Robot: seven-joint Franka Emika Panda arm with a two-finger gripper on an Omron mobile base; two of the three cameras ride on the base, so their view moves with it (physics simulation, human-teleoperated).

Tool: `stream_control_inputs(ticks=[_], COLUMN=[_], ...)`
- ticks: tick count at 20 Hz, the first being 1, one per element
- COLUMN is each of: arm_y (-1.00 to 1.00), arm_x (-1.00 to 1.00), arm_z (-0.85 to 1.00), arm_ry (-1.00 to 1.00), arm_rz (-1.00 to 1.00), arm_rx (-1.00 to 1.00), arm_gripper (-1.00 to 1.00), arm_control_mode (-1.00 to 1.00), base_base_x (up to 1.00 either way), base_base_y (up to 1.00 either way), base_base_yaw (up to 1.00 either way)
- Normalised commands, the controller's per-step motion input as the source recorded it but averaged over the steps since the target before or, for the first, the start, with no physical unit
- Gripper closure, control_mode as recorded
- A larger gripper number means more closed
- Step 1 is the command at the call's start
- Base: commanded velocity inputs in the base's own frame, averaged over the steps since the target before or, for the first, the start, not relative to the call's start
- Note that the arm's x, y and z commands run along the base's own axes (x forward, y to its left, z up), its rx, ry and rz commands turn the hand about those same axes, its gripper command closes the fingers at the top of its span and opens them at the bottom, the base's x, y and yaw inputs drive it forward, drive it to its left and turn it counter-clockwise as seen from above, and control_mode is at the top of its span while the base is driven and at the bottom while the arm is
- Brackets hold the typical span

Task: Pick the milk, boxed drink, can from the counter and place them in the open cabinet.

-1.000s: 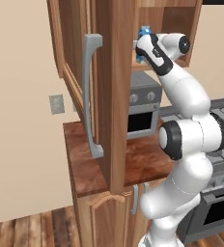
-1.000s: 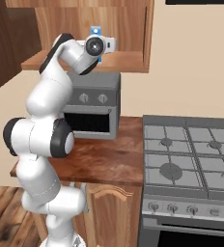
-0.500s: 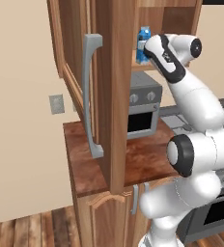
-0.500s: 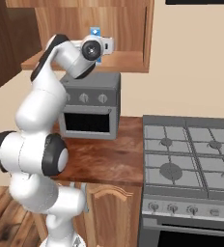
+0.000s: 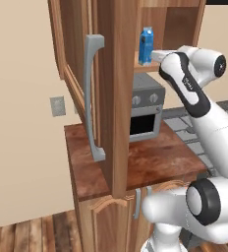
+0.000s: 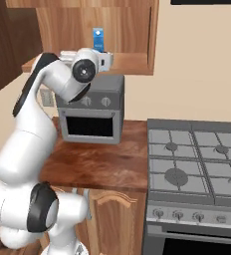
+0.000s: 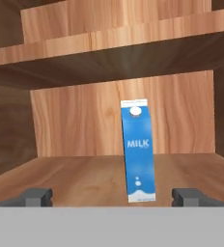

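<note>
The milk [image 7: 138, 149], a blue carton, stands upright on the wooden shelf [image 7: 75, 176] of the open cabinet [image 5: 118, 88]. It also shows in the base views as milk [image 5: 146, 45] and milk [image 6: 98, 39]. My gripper [image 7: 111, 198] is open, its fingertips [image 7: 36, 197] spread wide at the shelf's front edge, short of the carton and not touching it. From the sides the gripper [image 5: 155, 55] and gripper [image 6: 107, 60] sit just in front of the carton, holding nothing. Below lies the counter [image 5: 150, 162]. The boxed drink and the can are out of view.
A grey toaster oven [image 6: 90, 114] stands on the counter [image 6: 102, 159] under the shelf. A stove [image 6: 197, 159] lies to the right. The cabinet door with its grey bar handle [image 5: 91, 98] stands open, close to the arm's left.
The gripper opened and let go of the milk, which now stands alone on the shelf. The hand drew back a little from the carton.
</note>
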Motion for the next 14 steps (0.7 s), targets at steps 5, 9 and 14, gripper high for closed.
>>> stream_control_inputs(ticks=[5,9,14], arm_y=[0.0,0.0,-0.02], arm_x=[-1.0,-0.95,-0.19], arm_z=[0.0,0.0,-0.03], arm_ry=[0.05,0.0,0.0], arm_rz=[0.0,0.0,-0.02], arm_rx=[0.1,0.04,0.0], arm_gripper=[-1.0,-1.0,-1.0], arm_control_mode=[-1.0,-1.0,-1.0], base_base_x=[0.0,0.0,0.0], base_base_y=[0.0,0.0,0.0], base_base_yaw=[0.0,0.0,0.0])
